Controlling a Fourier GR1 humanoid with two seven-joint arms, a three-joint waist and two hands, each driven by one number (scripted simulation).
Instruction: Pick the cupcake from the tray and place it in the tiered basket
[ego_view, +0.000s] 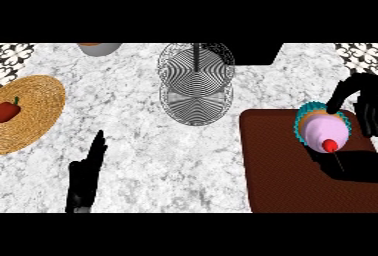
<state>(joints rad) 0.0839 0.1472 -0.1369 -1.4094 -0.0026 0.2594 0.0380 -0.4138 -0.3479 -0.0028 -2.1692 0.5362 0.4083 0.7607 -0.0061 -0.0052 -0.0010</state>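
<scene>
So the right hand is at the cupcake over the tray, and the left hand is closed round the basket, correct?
Not quite. The head view shows the left hand open, fingers straight, low on the counter, apart from the basket. The right hand is indeed at the cupcake over the tray.

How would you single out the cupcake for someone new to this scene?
Find the dark brown tray at the counter's right. The cupcake sits near its top right, within the right hand. Only it has a teal wrapper, pink icing and a red cherry.

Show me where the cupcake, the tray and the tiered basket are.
cupcake (325, 131): head view, on its pink icing.
tray (284, 170): head view, on its bare brown surface.
tiered basket (193, 102): head view, on the wire mesh.
</scene>
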